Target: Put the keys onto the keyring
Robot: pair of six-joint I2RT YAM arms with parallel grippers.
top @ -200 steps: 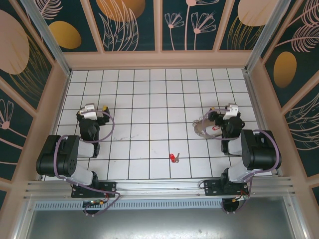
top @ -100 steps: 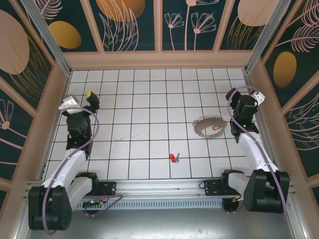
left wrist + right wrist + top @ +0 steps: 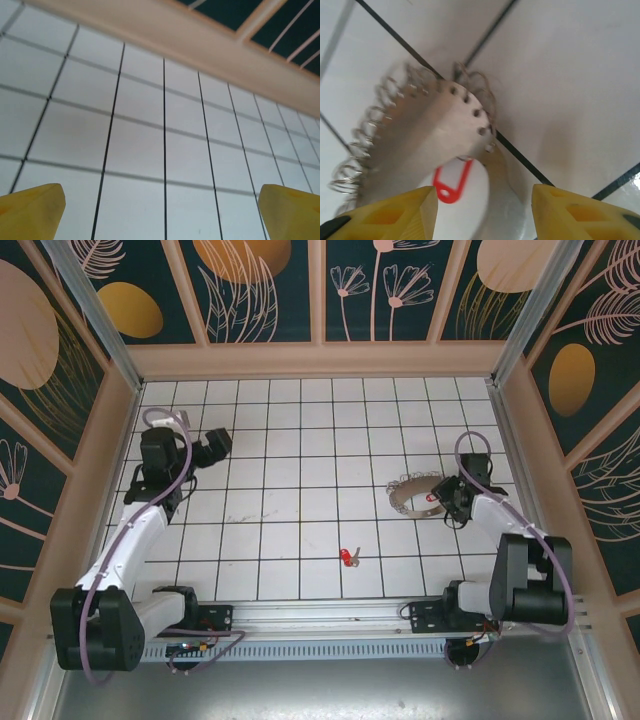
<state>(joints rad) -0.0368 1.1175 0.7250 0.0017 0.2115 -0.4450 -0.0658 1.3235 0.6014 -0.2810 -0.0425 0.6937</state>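
the left arm (image 3: 125,545) and the right arm (image 3: 495,512) are built alike: smooth white link shells set between chunky black joint housings with rounded, drum-like ends. a thin purple cable (image 3: 188,455) loops loosely beside the left arm, and a second purple cable (image 3: 470,434) arcs over the right one. each arm rises from a flat black base (image 3: 190,615), with a small tangle of thin wires (image 3: 190,650) under the left one. the left gripper (image 3: 162,215) has matte yellow, wedge-shaped fingers (image 3: 32,210); the right gripper (image 3: 482,210) has the same yellow fingers (image 3: 570,215), moulded with shallow recesses.
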